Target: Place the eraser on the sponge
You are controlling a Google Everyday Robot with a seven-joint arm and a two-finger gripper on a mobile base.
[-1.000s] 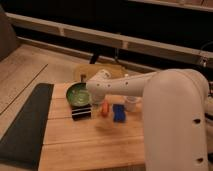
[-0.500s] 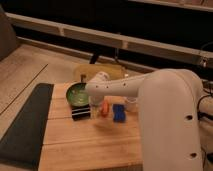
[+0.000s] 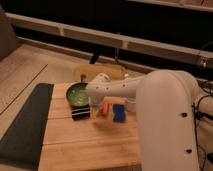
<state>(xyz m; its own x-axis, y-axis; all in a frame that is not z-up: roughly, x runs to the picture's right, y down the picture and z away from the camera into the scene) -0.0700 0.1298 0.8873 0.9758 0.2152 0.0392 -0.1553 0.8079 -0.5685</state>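
On the wooden tabletop [image 3: 90,145], finding almost nothing changing across the last second: just sinking the white arm's end a little, still moving slowly. Hanging the gripper [image 3: 93,96] low over the near rim of the green bowl [image 3: 69,95], right above the eraser [image 3: 81,113], fingers standing well apart and clasping nothing that shows. Seeing the eraser lying flat and black, pale stripe showing along the side, just in front of the bowl, in the same spot as a second ago. Seeing the sponge [image 3: 119,113] sitting to the right, apart from the eraser, with the small orange-red oblong [image 3: 105,109] standing between the two, also staying put.

Reading that, for the task, as no carrying going on: still lacking the eraser on the sponge, with the blue top lying bare. Judging the slow sinking as fitting a lining-up over the eraser for a grasp, though not settling that from one look. Expecting any carry toward the sponge to be needing clearance over the orange-red oblong, sitting just beside the sponge's left side.

Turning to containers: counting a small white cup behind the sponge, partly hidden by the arm, and the bowl, round and green, standing upright at the back left of the group. Making out no contents inside, with the arm covering part of the rim and hollow, so leaving that open.
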